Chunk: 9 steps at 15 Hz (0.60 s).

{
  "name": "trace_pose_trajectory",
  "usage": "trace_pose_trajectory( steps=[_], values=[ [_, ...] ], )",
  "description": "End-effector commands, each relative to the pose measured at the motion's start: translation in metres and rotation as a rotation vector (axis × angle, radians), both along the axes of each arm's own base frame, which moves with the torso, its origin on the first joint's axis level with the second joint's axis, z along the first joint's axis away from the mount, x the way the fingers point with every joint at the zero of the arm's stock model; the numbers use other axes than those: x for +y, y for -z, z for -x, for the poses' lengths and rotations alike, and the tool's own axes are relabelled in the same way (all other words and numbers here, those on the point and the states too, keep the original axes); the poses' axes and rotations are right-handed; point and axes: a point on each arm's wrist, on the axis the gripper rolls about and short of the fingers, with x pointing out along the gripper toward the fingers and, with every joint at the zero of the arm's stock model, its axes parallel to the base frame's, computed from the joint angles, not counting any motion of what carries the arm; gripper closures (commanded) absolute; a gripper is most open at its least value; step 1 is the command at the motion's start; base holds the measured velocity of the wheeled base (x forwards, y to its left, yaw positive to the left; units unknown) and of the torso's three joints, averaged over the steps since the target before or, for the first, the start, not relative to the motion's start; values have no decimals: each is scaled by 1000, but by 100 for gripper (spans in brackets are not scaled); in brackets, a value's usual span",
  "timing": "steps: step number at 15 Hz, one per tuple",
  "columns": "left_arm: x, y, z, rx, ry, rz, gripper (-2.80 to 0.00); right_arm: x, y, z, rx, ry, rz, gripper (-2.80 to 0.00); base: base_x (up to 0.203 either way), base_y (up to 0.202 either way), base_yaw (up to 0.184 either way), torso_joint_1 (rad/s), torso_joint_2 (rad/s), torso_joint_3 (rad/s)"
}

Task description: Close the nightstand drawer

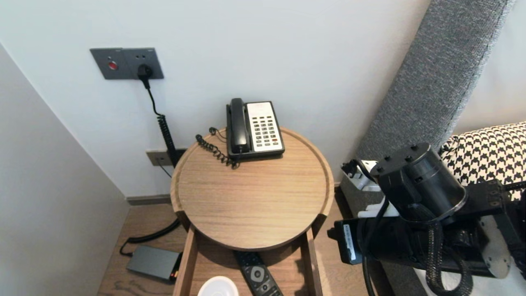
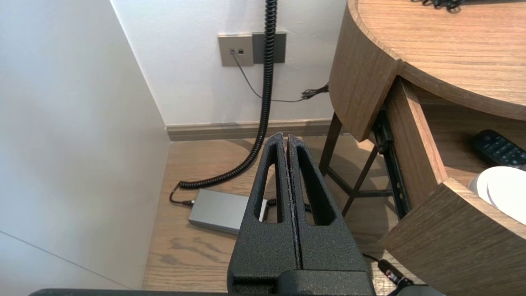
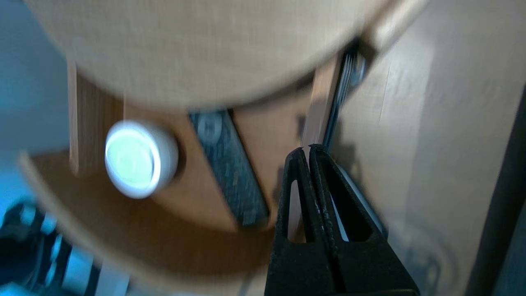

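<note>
Looking down from the head on a round wooden desk (image 1: 250, 197) tucked into a corner of pale walls, with a telephone (image 1: 254, 129) at its back edge and a coiled handset cord trailing off beside it. Below the front edge, an open drawer (image 1: 187, 263) holding a remote control (image 1: 258, 275) and, just beside that toward the left, a white dish (image 1: 218, 287). Underneath, wood floor (image 1: 139, 218), with a grey power box (image 1: 152, 262) left of the desk, cabled up to a dark wall panel (image 1: 126, 63). To the right, a grey headboard (image 1: 435, 74) and a houndstooth pillow (image 1: 489, 152). Of the robot, only the bulky right arm (image 1: 423, 193) there, low on the right beside the desk. From the right wrist alone: the right claw (image 3: 306, 149), closed on nothing, poised over the drawer's right side wall, near the remote control and well apart from the dish. From the left wrist alone: the left claw (image 2: 285, 136), closed and empty, parked low to the left of the desk, pointing across the floor above the power box, plus the desk's dark legs (image 2: 361, 176), hidden from the head
</note>
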Motion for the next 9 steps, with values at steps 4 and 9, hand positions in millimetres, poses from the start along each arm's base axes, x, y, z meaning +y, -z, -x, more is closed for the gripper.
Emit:
trace_pose_trajectory(
  steps=[4, 9],
  values=[
    [0, 3, -1, 10, 0, 0, 0, -11, 21, 29, 192, -94, 48, 0, 0, 0, 0, 0, 0, 0],
    [0, 3, -1, 10, -1, 0, 0, -19, 39, 48, 241, -142, 101, 0, 0, 0, 0, 0, 0, 0]
  ],
)
